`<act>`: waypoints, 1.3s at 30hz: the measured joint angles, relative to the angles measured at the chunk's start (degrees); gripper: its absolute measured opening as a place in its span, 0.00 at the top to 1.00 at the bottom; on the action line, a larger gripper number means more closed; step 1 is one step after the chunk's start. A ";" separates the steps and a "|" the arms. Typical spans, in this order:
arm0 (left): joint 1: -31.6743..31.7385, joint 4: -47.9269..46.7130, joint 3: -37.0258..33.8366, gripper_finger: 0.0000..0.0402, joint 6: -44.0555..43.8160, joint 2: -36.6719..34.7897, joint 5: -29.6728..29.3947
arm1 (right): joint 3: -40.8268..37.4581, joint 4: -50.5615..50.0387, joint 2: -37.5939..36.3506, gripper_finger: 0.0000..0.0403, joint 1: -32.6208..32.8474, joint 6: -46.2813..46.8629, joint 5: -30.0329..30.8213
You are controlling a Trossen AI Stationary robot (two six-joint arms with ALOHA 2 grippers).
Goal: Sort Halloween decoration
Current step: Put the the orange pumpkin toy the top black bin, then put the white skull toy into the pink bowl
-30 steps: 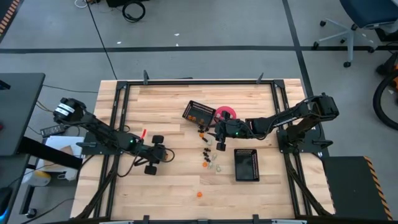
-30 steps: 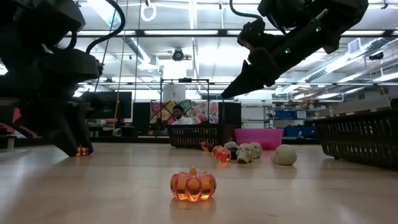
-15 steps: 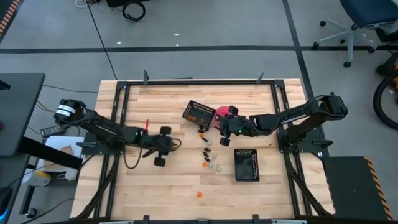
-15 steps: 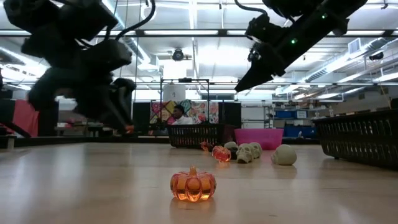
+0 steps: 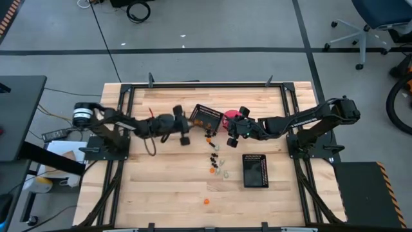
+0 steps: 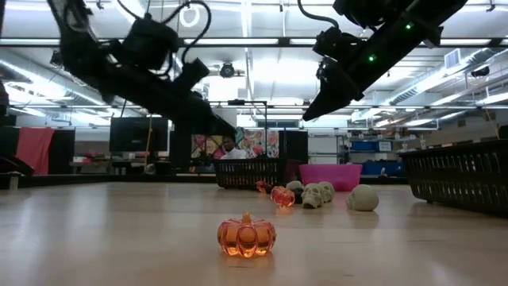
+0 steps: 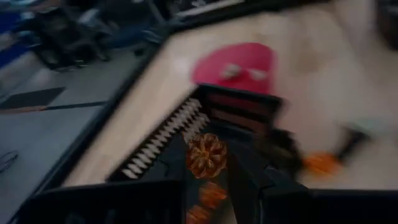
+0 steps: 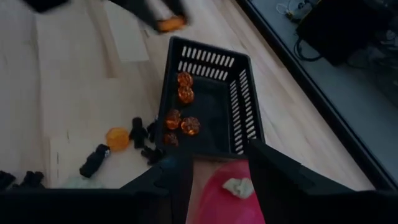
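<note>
My left gripper point(image 5: 183, 129) hovers just left of the far black mesh basket point(image 5: 206, 116), shut on an orange pumpkin trinket point(image 7: 207, 155). Several orange pumpkins point(image 8: 180, 106) lie in that basket. My right gripper point(image 5: 233, 124) hangs open above the round pink bowl point(image 8: 214, 196), where a pale skull point(image 8: 238, 185) lies. More trinkets sit on the table between the baskets: black ones point(image 8: 142, 140), an orange one point(image 8: 116, 137), pale skulls point(image 6: 313, 194). One pumpkin point(image 6: 247, 236) rests alone near the near edge. My left gripper pinches the orange pumpkin point(image 7: 207, 155) between its two fingertips point(image 7: 239, 177), by its opposite sides. The pumpkin is lifted clear of the table, beside the far basket's rim point(image 7: 186, 118).
A second black mesh basket point(image 5: 255, 170) lies toward the near right, its wall point(image 6: 460, 179) at the low view's right. The bowl stands against the far basket. Bare wood stretches across the table's left half and near edge. A person point(image 6: 228, 147) shows far behind the table.
My left gripper has risen off the table's near-left part and swung right and toward the far edge, up to the far basket, carrying the orange pumpkin. My right gripper has barely moved, staying above the pink bowl.
</note>
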 joint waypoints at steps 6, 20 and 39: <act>4.98 -5.39 7.27 0.85 -2.88 6.01 0.60 | 0.00 -0.05 0.00 0.61 0.00 -0.13 0.02; 5.59 -37.34 25.25 0.85 -6.83 9.26 3.67 | 0.00 -1.62 0.00 0.61 0.07 0.44 -0.13; 5.97 -38.02 25.59 0.66 -6.67 9.48 6.61 | 0.00 -1.84 0.00 0.61 0.14 0.46 -0.61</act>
